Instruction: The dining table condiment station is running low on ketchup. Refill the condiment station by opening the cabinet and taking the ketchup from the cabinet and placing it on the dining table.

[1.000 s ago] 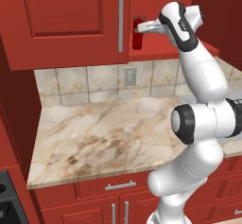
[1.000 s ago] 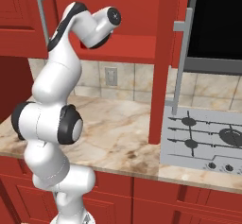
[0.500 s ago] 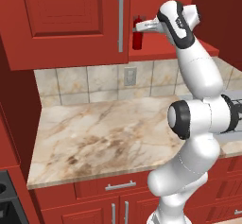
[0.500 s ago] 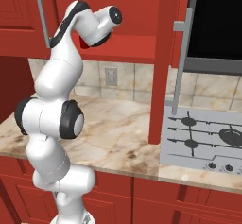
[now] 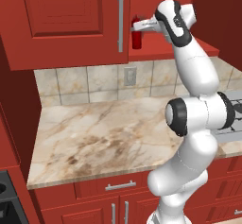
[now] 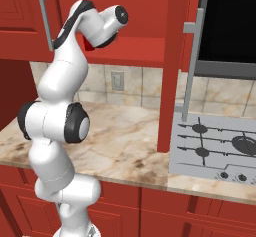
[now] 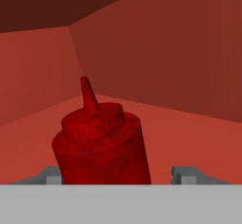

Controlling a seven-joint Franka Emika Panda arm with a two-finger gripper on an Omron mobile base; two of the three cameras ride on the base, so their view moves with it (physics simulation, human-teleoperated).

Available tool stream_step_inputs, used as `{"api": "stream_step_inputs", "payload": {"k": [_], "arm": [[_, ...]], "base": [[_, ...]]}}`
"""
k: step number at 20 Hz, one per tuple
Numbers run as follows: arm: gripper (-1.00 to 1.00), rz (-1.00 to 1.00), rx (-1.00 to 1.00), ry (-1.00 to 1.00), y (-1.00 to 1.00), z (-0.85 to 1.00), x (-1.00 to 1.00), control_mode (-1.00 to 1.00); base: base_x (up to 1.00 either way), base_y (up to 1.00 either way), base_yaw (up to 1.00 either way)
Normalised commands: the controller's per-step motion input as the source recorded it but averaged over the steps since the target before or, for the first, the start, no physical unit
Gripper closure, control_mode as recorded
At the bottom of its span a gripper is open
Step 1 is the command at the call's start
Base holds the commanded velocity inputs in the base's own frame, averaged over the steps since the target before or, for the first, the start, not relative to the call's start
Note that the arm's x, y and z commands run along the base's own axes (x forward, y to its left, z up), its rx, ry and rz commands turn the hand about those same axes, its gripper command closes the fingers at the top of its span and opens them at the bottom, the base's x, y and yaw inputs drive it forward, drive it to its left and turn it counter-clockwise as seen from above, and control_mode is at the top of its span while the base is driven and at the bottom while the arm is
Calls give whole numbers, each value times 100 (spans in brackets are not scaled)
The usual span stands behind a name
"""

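Ketchup (image 7: 101,147) all red — cabinet (image 5: 71,24) red, counter (image 5: 108,133) beige-brown marble.

Bottle (image 5: 136,36): upright on the floor of the open cabinet (image 5: 71,24), just right of the closed door's handle (image 5: 120,20), between the gripper (image 5: 136,27) fingers. Counter (image 5: 108,138): below the cabinet; stovetop (image 6: 220,148) at its right end.
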Motion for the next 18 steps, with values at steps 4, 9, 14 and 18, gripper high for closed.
{"api": "stream_step_inputs", "payload": {"k": [4,9,14,18], "arm": [[100,2,0,0,11,0,5,-100],[100,1,0,0,0,0,0,-100],[100,-1,0,-1,-2,-1,-22,-100],[100,-7,0,-9,-13,-11,-67,-100]], "base": [[0,0,0],[0,0,0],[0,0,0],[0,0,0]]}}
